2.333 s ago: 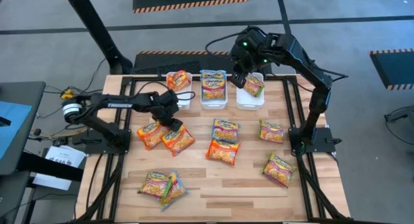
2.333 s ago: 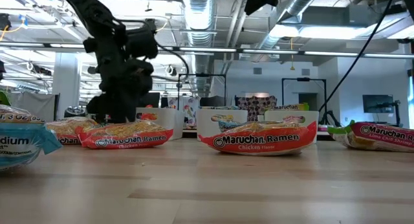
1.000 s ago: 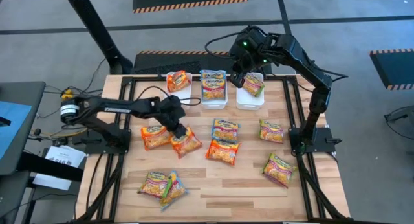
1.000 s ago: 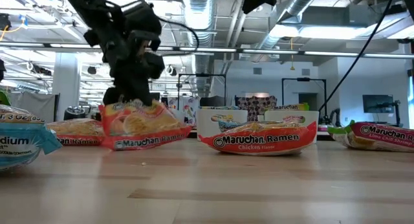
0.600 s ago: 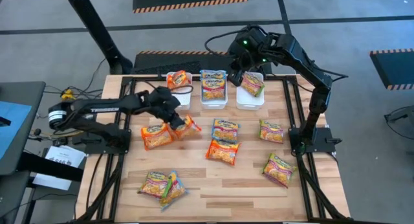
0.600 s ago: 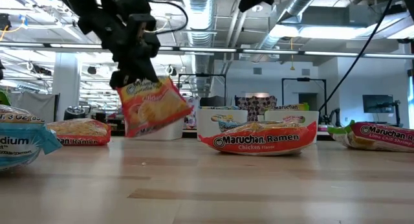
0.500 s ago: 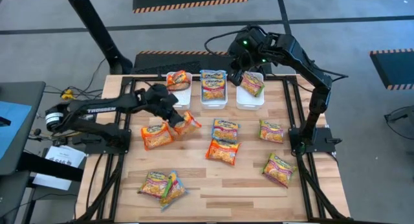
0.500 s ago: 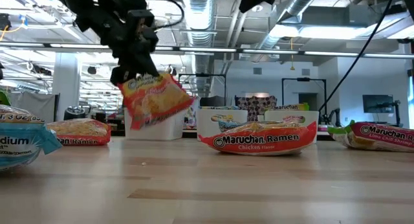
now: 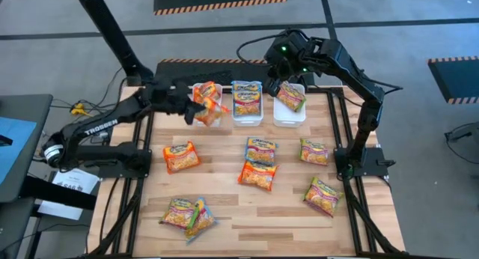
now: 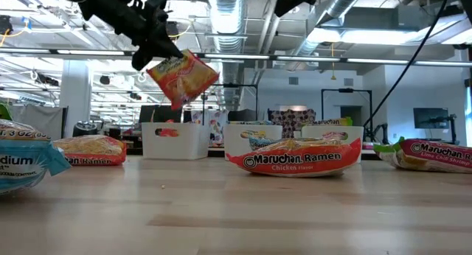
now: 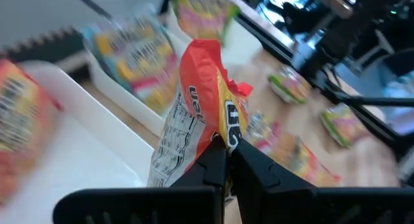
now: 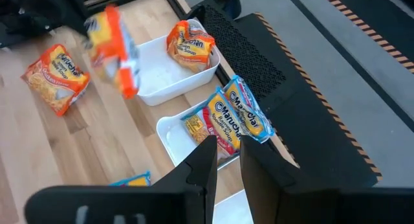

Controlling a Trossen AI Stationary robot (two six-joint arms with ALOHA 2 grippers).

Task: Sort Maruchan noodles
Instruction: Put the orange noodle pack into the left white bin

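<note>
The wooden bench (image 9: 247,206) is seen spread with Maruchan noodles, and three white bins are lined along its far edge; the left bin (image 9: 212,113) is taken here as the landmark. Toward the near edge from the left bin, loose packets lie scattered flat: an orange packet (image 9: 179,156) nearest it, a blue packet (image 9: 260,150) and another orange one (image 9: 257,176) further to the right, green-pink packets (image 9: 314,151) well to the right, and a pair (image 9: 187,213) at the near edge. To the right of the left bin, the middle bin (image 9: 247,104) holds two blue packets, and the right bin (image 9: 289,102) a green-pink one.

The left gripper (image 9: 196,109) is held in the air just at the near-left corner of the left bin, its fingers (image 11: 213,166) clamped together on one edge of an orange carried packet (image 10: 183,77). The packet hangs below the fingers, tilted, with its long axis running downward and toward the bin. An orange packet (image 12: 189,46) already lies at the far end of that bin, so the free floor nearest the gripper is judged to be the target; the release appears to need only a short carry over the rim. The left arm is plainly the nearer one.

The right gripper (image 9: 274,85) is held over the right bin, away from the left bin, its fingers (image 12: 206,160) close together with nothing between them
</note>
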